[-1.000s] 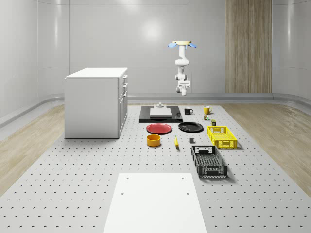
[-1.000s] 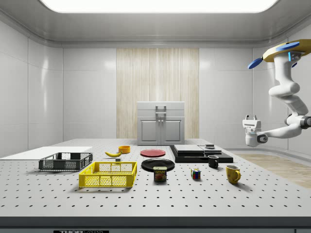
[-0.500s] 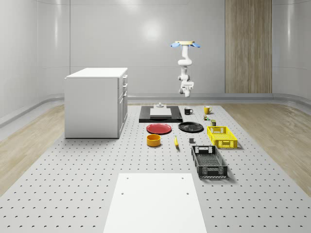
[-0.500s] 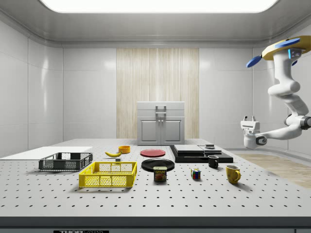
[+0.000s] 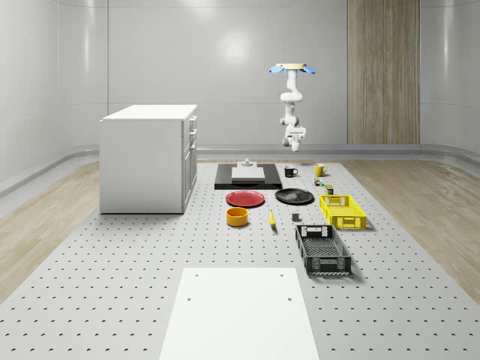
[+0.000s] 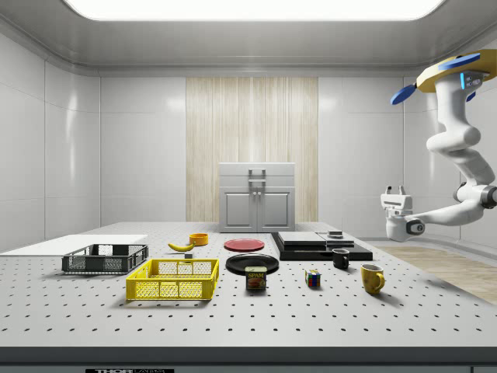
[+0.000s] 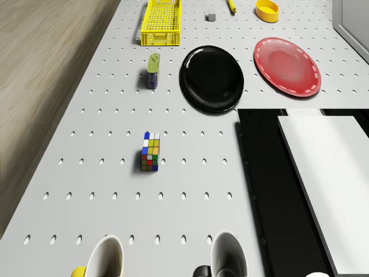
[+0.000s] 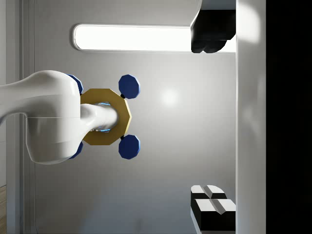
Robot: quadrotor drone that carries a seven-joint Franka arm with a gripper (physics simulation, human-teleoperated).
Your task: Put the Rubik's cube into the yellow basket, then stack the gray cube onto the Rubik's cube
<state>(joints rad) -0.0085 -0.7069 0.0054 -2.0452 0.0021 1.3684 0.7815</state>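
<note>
With the drone [image 6: 458, 74] hovering off the table's far end and its gripper [image 6: 395, 190] upturned, empty, fingers spread, a hasty descent could knock the Rubik's cube [image 7: 150, 152] away.

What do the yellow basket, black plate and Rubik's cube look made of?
Yellow basket: likely moulded plastic, matte, judging by its open lattice walls and uniform colour. Black plate: glossy, with soft highlights on the rim; could be glazed ceramic or plastic. Rubik's cube: probably hard plastic, with flat coloured tiles in a dark grid. All are simulator renders, so this is only how they look.
</note>
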